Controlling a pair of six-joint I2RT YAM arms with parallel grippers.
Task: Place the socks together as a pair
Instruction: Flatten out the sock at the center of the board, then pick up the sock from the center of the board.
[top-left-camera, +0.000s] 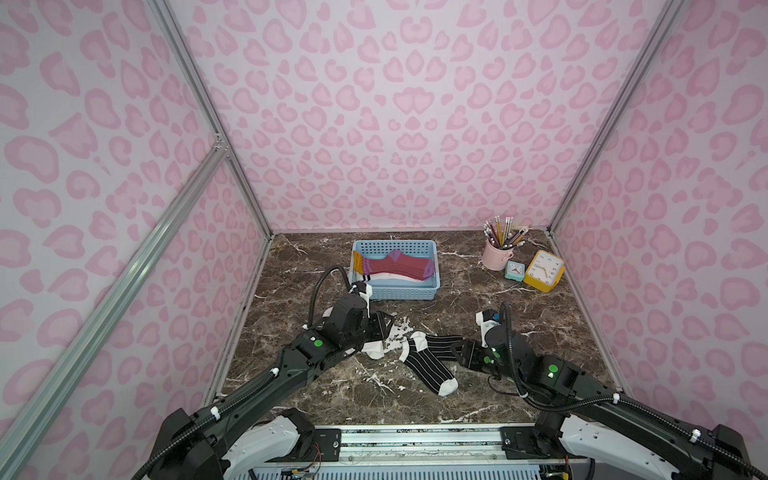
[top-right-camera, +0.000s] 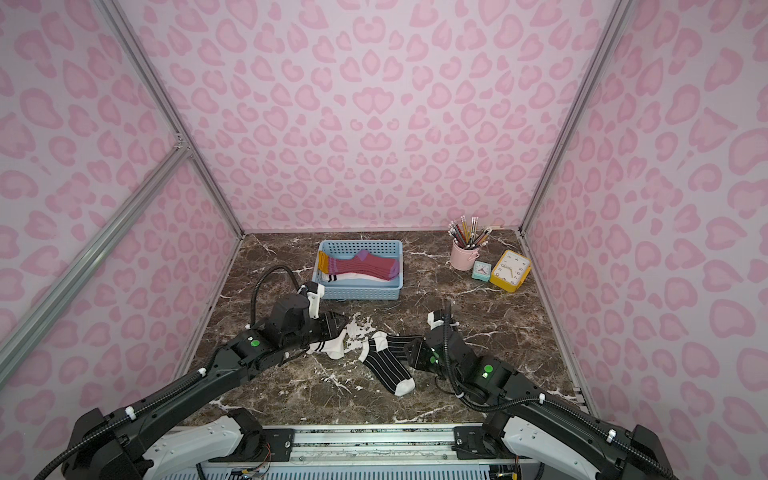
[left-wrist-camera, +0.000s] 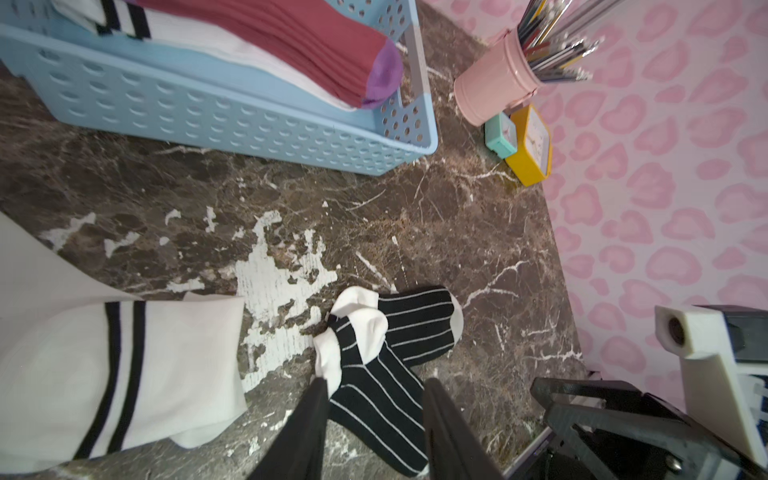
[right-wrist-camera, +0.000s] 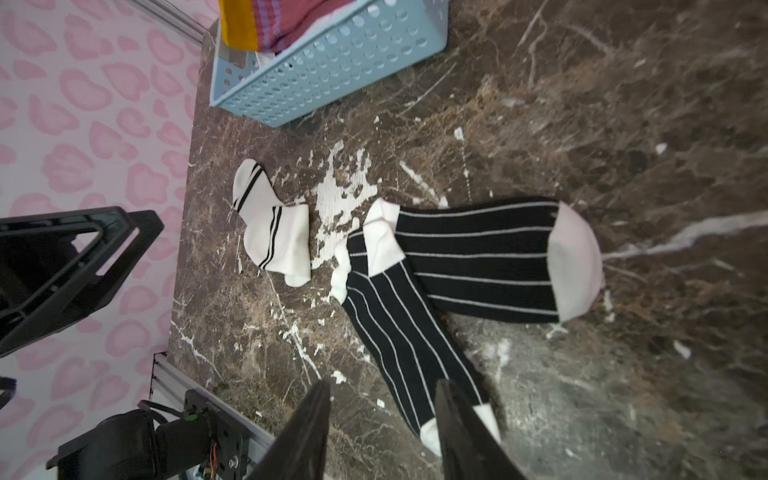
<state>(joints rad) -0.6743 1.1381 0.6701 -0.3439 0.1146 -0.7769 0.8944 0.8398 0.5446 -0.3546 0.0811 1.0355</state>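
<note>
Pink leopard-print walls (top-left-camera: 415, 104) on three sides, dark marble tabletop (top-left-camera: 519, 324).

Black pinstripe socks (top-left-camera: 428, 357): two, mid-table toward the front. They're crossed in a V and overlap at their white ends, next to a scuffed white patch (top-left-camera: 397, 332) in the tabletop. One runs toward the right arm, the other toward the front edge with its white toe showing. Crossed, not laid flush.

Loose white sock (top-left-camera: 376, 349) with black bands: bunched just left of the patch, apart from the black ones. Partly hidden by the left arm in both top views. Bands show in two places in the right wrist view, so can't tell if it's one sock or two.

Left gripper (left-wrist-camera: 376, 384): jaws partly apart, nothing clamped. It's near the loose white sock, pointing at the black pair. Height off the table: well clear of it.

Right gripper (right-wrist-camera: 382, 384): jaws apart, nothing clamped. It sits at the right end of the black socks. In its wrist view one finger partly hides the white toe of the front-pointing sock. Contact with fabric: can't tell.

Blue perforated basket (top-left-camera: 405, 293), rear, left of centre: maroon sock (top-left-camera: 399, 264) with mustard cuff and purple toe, lying on a binned white sock (top-left-camera: 395, 277).

Rear right corner: pink pencil cup (top-left-camera: 494, 255), teal clock (top-left-camera: 514, 271), yellow clock (top-left-camera: 543, 271), close together.
</note>
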